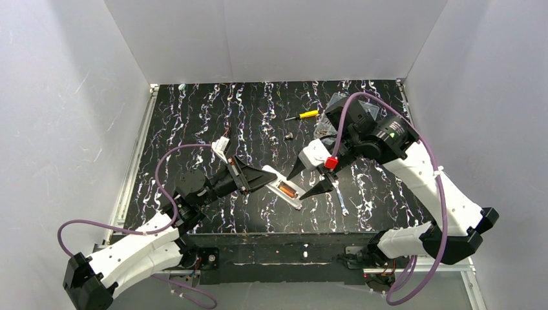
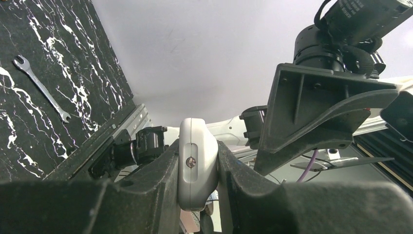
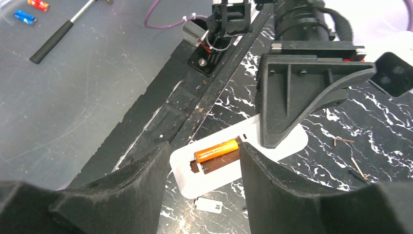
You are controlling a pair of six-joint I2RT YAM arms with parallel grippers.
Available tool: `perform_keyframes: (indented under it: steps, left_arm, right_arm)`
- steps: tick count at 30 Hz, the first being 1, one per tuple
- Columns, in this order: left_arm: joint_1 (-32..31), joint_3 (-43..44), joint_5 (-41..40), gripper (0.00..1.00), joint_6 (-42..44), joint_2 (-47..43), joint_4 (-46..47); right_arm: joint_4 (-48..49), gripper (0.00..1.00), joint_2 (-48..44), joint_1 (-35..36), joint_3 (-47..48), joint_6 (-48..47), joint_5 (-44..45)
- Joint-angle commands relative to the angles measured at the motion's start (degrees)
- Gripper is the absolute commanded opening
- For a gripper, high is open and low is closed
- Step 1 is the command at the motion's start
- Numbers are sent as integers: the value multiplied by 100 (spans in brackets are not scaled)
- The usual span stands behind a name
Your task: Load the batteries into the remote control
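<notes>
Remote control (image 3: 214,181) near table's (image 3: 389,126) front edge

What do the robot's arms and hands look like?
The left arm and right arm have white shells with black joints, and a purple cable loops along each. The left hand and the right hand have black, pointy fingers. There's a small red block by the right hand.
</notes>
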Motion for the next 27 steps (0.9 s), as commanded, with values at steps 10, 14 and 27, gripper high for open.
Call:
perform_keyframes:
  steps: [10, 14, 27]
  left_arm:
    - [-5, 197, 278, 0, -93, 47, 592]
    - [-1, 226, 307, 0, -105, 60, 588]
    - [2, 293, 362, 0, -166, 173, 691]
  right_arm:
    - [-1128, 58, 552, 22, 278, -1382, -381]
    - [-1229, 56, 682, 22, 322, -1451, -383]
    - [-1259, 48, 752, 48, 166, -1447, -202]
